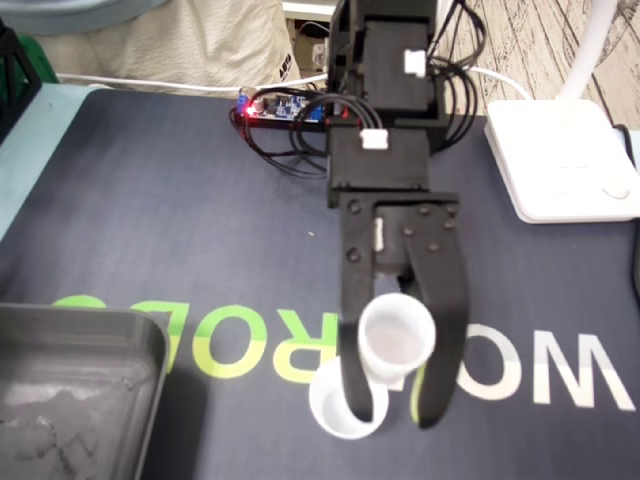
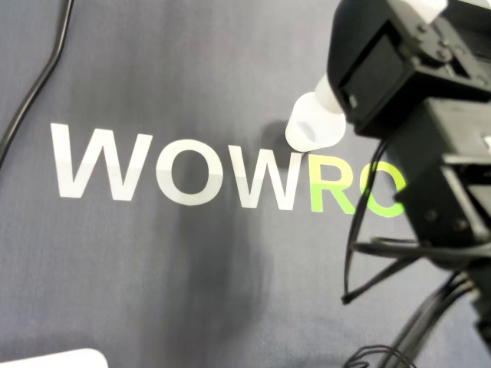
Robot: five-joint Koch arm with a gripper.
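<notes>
In the fixed view two small white cups show. One white cup [image 1: 396,337] sits between the black fingers of my gripper [image 1: 394,412], which is shut on it and holds it above the mat. The second cup [image 1: 335,408] stands on the dark mat just below and to the left, partly behind the left finger [image 1: 352,330]. In the overhead view a white cup [image 2: 311,129] pokes out from under the arm [image 2: 414,115]; the fingertips are hidden there, and which cup this is cannot be told.
A grey tray [image 1: 80,390] lies at the bottom left of the fixed view. A white lamp base [image 1: 560,160] stands at the right, and a controller board [image 1: 275,108] with cables sits behind the arm. A black cable [image 2: 38,84] crosses the overhead view's top left.
</notes>
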